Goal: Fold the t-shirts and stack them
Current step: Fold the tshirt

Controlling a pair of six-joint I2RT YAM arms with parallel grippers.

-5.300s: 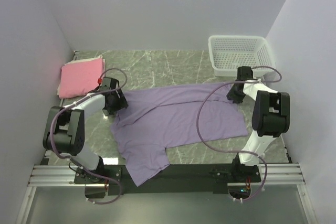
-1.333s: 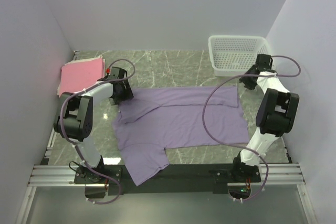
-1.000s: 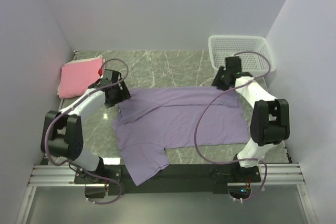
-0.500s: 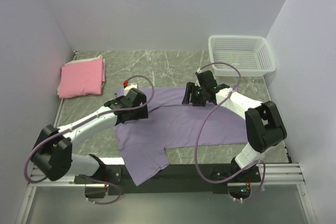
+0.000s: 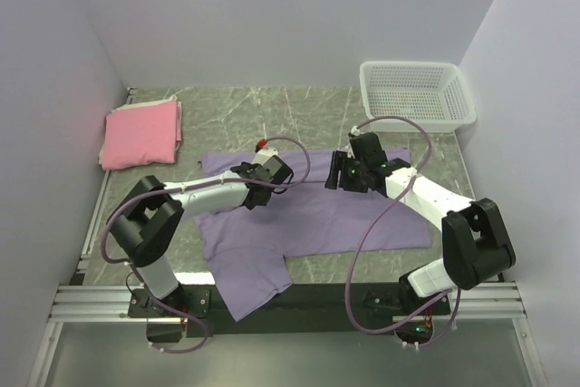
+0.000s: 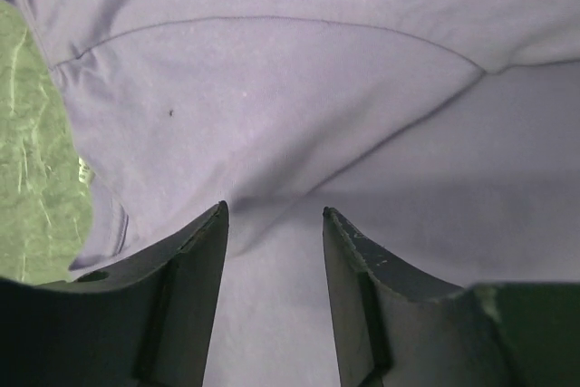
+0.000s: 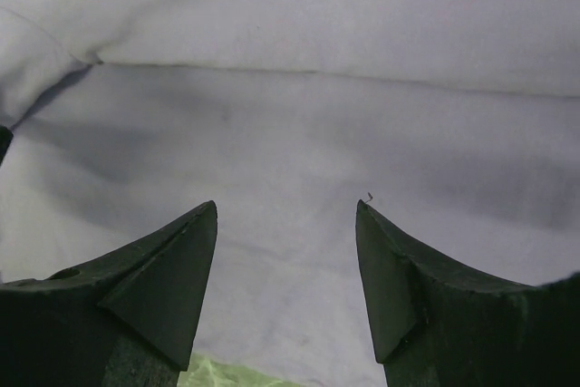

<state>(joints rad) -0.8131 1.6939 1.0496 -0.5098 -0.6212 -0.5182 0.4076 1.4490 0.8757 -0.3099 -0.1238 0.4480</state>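
The lavender t-shirt point(image 5: 317, 215) lies spread on the table's middle, and its near-left part hangs over the front edge. My left gripper point(image 5: 270, 177) is open and empty, low over the shirt's upper left part. In the left wrist view the open gripper point(image 6: 275, 215) shows only lavender cloth point(image 6: 299, 115) between its fingers. My right gripper point(image 5: 344, 174) is open and empty over the shirt's upper middle. In the right wrist view the open gripper point(image 7: 286, 208) is over smooth cloth point(image 7: 299, 133). The pink t-shirt point(image 5: 141, 132) lies folded at the far left.
A white mesh basket point(image 5: 417, 94) stands at the back right. The green marble table point(image 5: 272, 115) shows behind the shirt. Side walls close in the left and right. A black rail point(image 5: 326, 296) runs along the front edge.
Both grippers have left the shirt's far corners and moved inward over its upper middle. In the last half second the left gripper moved right. The shirt lies still.
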